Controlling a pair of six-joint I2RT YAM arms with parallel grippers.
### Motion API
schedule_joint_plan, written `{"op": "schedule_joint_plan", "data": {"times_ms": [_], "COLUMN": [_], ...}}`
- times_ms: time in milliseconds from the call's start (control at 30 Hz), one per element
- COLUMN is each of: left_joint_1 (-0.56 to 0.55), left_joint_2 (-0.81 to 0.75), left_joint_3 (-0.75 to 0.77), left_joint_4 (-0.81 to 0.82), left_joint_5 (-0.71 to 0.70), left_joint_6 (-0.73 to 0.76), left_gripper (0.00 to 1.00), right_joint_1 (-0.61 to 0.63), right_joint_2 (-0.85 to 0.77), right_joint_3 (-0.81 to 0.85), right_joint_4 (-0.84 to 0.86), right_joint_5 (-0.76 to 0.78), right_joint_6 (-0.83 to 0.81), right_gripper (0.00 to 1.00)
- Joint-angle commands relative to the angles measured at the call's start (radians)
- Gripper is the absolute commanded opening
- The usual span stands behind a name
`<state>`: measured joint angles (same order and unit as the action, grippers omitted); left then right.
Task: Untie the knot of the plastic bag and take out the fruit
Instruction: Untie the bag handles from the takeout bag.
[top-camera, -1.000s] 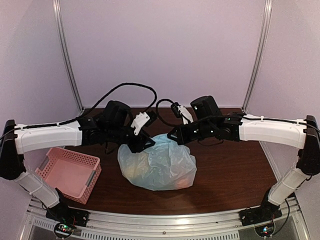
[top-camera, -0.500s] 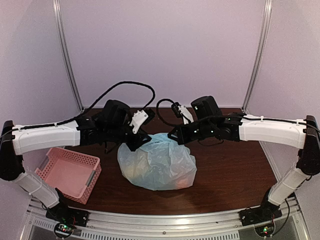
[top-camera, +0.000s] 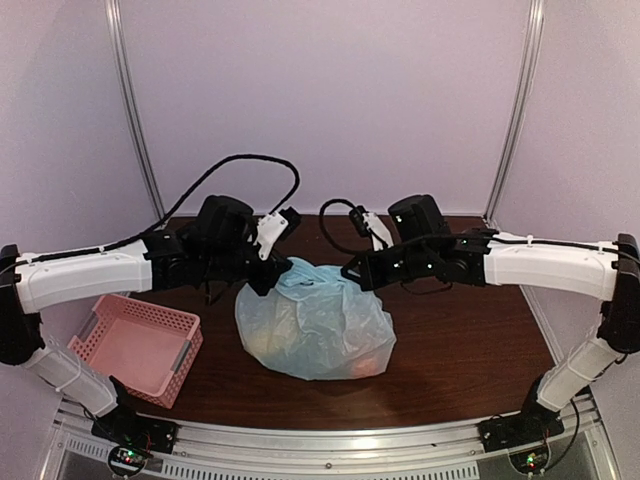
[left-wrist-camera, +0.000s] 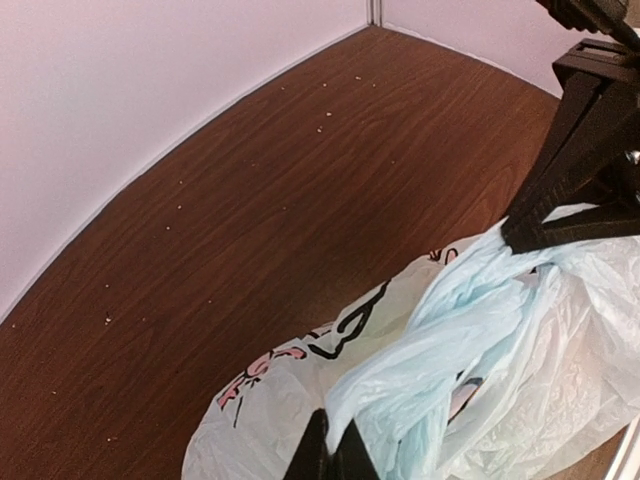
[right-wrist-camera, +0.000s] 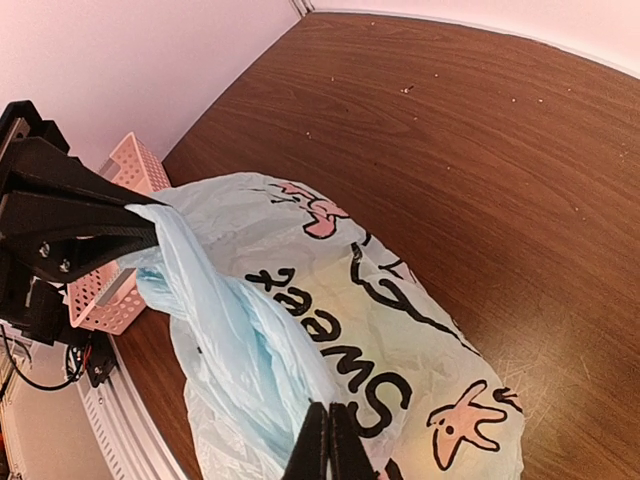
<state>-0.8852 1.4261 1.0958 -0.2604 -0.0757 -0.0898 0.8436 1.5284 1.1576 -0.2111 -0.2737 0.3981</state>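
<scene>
The plastic bag (top-camera: 315, 325) lies bulging on the brown table between both arms, pale blue with dark lettering and pink star prints (right-wrist-camera: 400, 330). My left gripper (left-wrist-camera: 335, 455) is shut on one handle strip at the bag's top left (top-camera: 275, 282). My right gripper (right-wrist-camera: 328, 440) is shut on the handle plastic at the top right (top-camera: 350, 274). Twisted handle plastic (left-wrist-camera: 470, 320) stretches taut between the two; I cannot pick out the knot in it. The fruit shows only as faint yellow (top-camera: 265, 345) and orange (top-camera: 365, 365) patches through the bag.
A pink perforated basket (top-camera: 140, 345) stands at the front left of the table, also in the right wrist view (right-wrist-camera: 105, 285). Pale walls with metal posts (top-camera: 140, 120) enclose the back. Black cables (top-camera: 240, 170) loop above the wrists.
The left gripper has closed on the bag's handle and drawn back to the left. The handle plastic now lifts in a taut strip between the grippers. The right arm has barely shifted.
</scene>
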Motion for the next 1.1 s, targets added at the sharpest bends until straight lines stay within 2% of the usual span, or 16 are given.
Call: {"op": "schedule_joint_plan", "data": {"times_ms": [0, 200, 367, 700, 933, 1067], "left_joint_1": [0.025, 0.061, 0.090, 0.108, 0.125, 0.133], "left_joint_2": [-0.045, -0.096, -0.159, -0.157, -0.168, -0.165], "left_joint_3": [-0.011, -0.061, -0.127, -0.096, -0.170, -0.201], "left_joint_4": [0.005, 0.086, 0.222, 0.299, 0.366, 0.371], "left_joint_5": [-0.040, -0.041, -0.013, 0.058, 0.076, 0.116], "left_joint_6": [-0.061, -0.168, -0.267, -0.304, -0.364, -0.382], "left_gripper": [0.01, 0.00, 0.00, 0.00, 0.00, 0.00], "right_joint_1": [-0.015, -0.041, -0.066, -0.075, -0.079, -0.093], "right_joint_2": [-0.052, -0.093, -0.142, -0.242, -0.285, -0.296], "right_joint_3": [-0.029, -0.076, -0.117, -0.172, -0.241, -0.282], "right_joint_4": [0.004, 0.050, 0.108, 0.177, 0.168, 0.160], "right_joint_5": [0.068, 0.126, 0.150, 0.244, 0.343, 0.343], "right_joint_6": [0.028, 0.076, 0.113, 0.123, 0.166, 0.195], "right_gripper": [0.00, 0.00, 0.00, 0.00, 0.00, 0.00]}}
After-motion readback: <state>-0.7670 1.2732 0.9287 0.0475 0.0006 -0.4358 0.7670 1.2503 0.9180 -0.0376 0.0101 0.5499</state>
